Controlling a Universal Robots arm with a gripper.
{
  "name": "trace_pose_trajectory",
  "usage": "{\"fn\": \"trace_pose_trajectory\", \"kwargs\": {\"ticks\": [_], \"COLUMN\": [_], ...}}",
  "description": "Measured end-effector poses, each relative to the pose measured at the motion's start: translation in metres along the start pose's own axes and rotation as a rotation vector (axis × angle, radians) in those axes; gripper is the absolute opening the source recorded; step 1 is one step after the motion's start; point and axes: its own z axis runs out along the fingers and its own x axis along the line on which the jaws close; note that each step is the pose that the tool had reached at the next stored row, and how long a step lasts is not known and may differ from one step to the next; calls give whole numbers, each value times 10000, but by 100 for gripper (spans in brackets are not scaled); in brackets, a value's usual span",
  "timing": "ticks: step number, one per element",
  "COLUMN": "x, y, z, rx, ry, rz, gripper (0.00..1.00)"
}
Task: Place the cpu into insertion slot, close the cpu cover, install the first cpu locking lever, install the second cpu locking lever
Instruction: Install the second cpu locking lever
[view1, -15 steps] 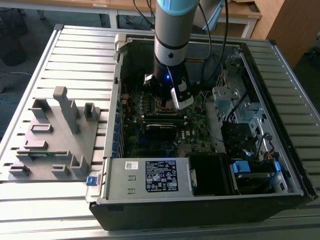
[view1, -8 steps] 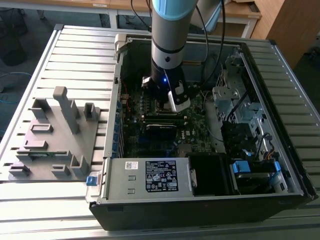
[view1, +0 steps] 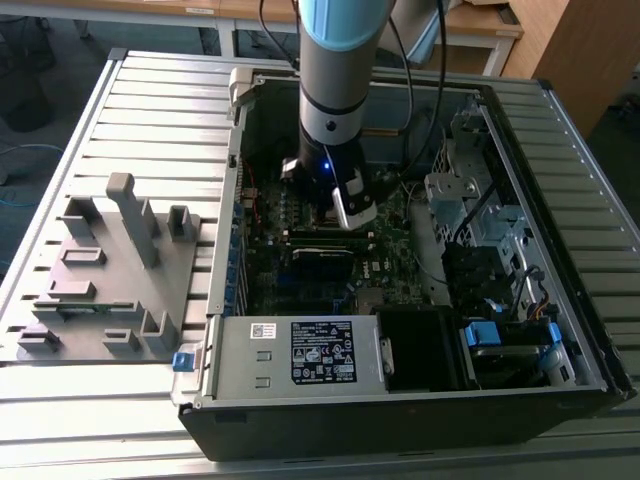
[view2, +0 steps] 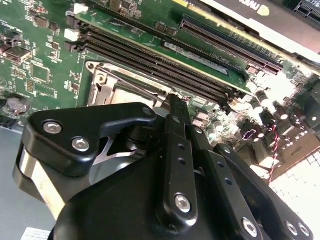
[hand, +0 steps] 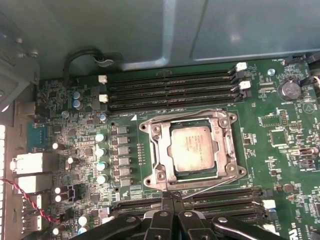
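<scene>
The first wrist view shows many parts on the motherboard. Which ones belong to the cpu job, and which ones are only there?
Belonging to the job:
- cpu, seated in the socket
- cpu cover, closed down around it
- thin locking lever along the socket edge
- gripper, shut, close beside that lever

Only there:
- memory slots
- row of capacitors
- coin battery
- red and black wires

Exterior view high, overlooking case, wrist views close over motherboard

Slatted grey table, wooden furniture
</scene>
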Motion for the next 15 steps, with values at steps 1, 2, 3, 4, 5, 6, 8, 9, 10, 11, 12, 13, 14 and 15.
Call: {"fn": "trace_pose_trajectory", "kwargs": {"ticks": [1,2,3,4,5,6,8,9,10,11,12,13,14,15], "x": [5,10,13,15,18,20,25,29,32,35,38,40,42,46], "y": [-3,-7,-11,-14,-17,-21,-28,-32,-35,-38,-40,-42,-43,-43], "z": [9,19,29,39,49,62,92,105,116,126,134,137,140,147], "rx": [-1,-1,0,1,1,2,0,0,0,0,0,1,3,0], "ry": [-1,-1,0,0,0,1,0,-1,0,0,0,1,1,0], "rz": [0,-1,0,-1,0,-1,0,0,0,0,0,-1,-1,0], "gripper": [10,10,10,10,10,10,10,10,10,10,10,10,10,10]}}
